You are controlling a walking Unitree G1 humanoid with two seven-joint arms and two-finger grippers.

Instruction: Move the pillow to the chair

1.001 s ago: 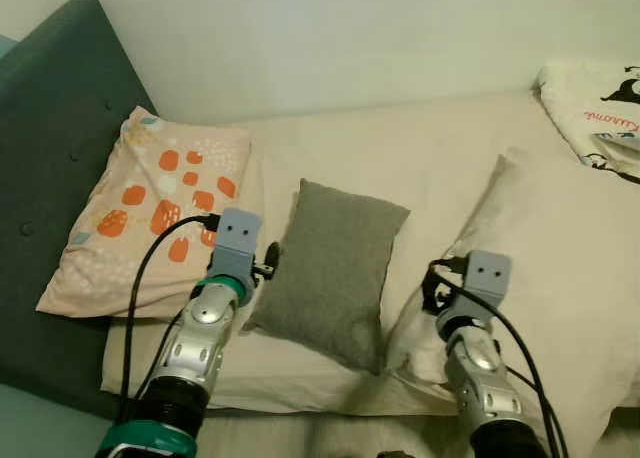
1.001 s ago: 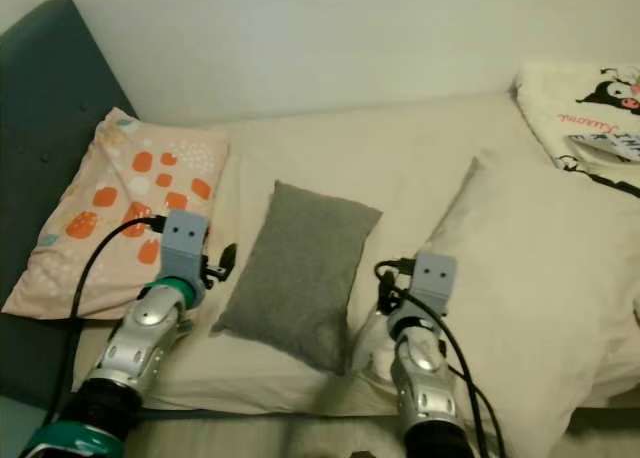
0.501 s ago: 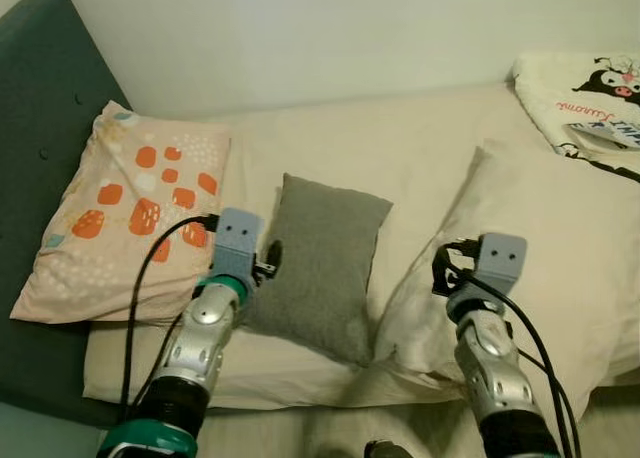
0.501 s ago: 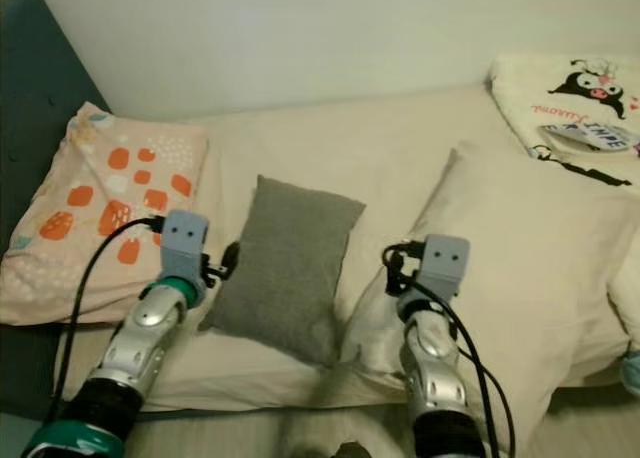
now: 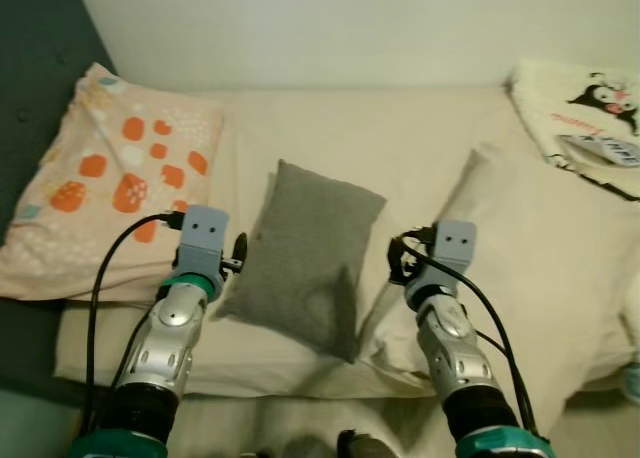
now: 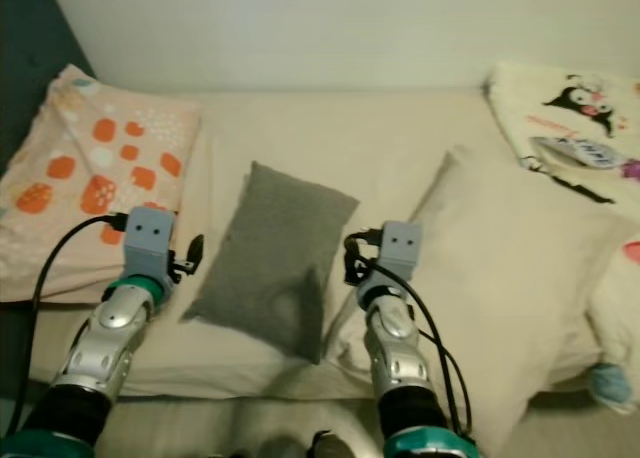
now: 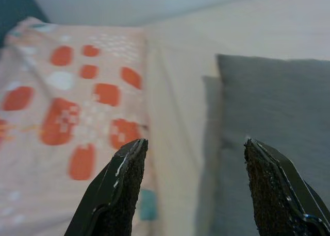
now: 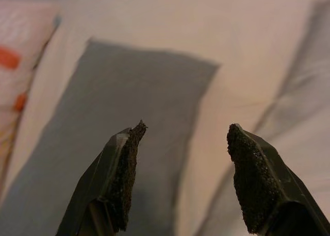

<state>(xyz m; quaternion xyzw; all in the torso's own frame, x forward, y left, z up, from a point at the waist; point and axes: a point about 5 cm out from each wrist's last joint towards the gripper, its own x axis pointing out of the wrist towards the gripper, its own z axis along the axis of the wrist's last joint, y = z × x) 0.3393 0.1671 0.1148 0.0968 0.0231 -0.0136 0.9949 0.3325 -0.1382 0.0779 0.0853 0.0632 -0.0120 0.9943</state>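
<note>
Grey pillow (image 5: 307, 257): lying flat on the cream bed (image 5: 400, 148), near the middle of the head view, tilted with one corner pointing toward 1 o'clock and another toward 6 o'clock. Nothing is gripping or touching it.

Left gripper (image 7: 193, 187): hovering just off the pillow's 9 o'clock edge, over the strip of bedding between it and the patterned pillow. Its two black fingers (image 7: 118, 189) are standing wide apart, holding nothing; the wrist view is looking along them at the grey fabric on one side and the orange print on the other.

Right gripper (image 8: 180, 177): hovering just off the pillow's 3 o'clock side, close to the big cream pillow. Fingers likewise spread, nothing between them, the grey pillow lying ahead of them.

Orange-spotted pillow (image 5: 110, 183): sitting at 9 to 10 o'clock, leaning against the dark teal headboard (image 5: 45, 48).

Large cream pillow (image 5: 545, 258): lying at 3 o'clock, beside the right arm.

Cartoon-print blanket (image 5: 585, 108): bunched at 2 o'clock by the wall.

Task standing: by my reading, barely begun. The two grippers are flanking the pillow, so the approach is looking largely made; the grasp, the lift, the carry and the setting down on a chair are all remaining.
</note>
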